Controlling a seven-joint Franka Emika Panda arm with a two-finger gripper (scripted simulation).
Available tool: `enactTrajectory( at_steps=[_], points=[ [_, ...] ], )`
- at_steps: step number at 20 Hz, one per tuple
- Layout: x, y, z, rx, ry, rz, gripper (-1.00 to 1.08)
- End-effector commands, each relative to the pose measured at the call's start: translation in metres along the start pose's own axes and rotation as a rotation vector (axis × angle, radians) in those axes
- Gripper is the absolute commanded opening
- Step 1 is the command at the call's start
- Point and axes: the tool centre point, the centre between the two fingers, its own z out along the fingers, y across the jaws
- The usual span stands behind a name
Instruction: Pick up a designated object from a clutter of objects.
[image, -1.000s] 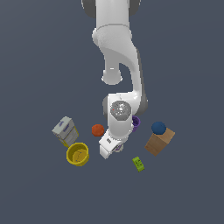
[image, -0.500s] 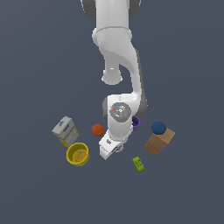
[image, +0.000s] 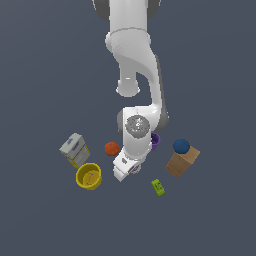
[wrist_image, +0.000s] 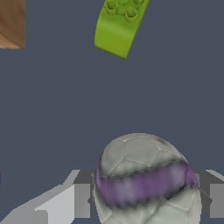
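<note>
Panda arm (image: 134, 75) fills the middle of the exterior view, white and bent down over the clutter, its gripper (image: 126, 169) low among the items. To the exterior view's right sits the brown box (image: 181, 162), with the dark blue ball (image: 181, 146) resting on top of it. Over on the exterior view's left, the grey-yellow box (image: 75, 149) stands tilted, and just beside it the yellow cup (image: 89, 176), open side up. A sliver of the purple cup (image: 155, 141) peeks out from behind the wrist. The orange ball (image: 111, 148) lies between the grey-yellow box and the arm, apart from both. The green block (image: 158, 187) lies near the gripper, toward the brown box. And the target, the white-purple ball (wrist_image: 146, 181): the wrist view has it big and close, sitting right between the two grey fingers (wrist_image: 81, 199), which stand on either side of it with the jaws spread wide. Whether the pads touch the ball, I can't tell from here. In the exterior view only a hint of purple shows at the gripper.
</note>
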Motion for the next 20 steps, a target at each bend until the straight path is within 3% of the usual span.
enactTrajectory(
  at_steps=[1, 10, 20],
  points=[
    [-0.001, -0.001, -0.007, -0.002, 0.002, 0.000, -1.00],
    [-0.013, -0.010, -0.055, -0.002, 0.001, 0.000, -1.00],
    [-0.036, -0.029, -0.148, -0.002, 0.001, -0.001, -1.00]
  ],
)
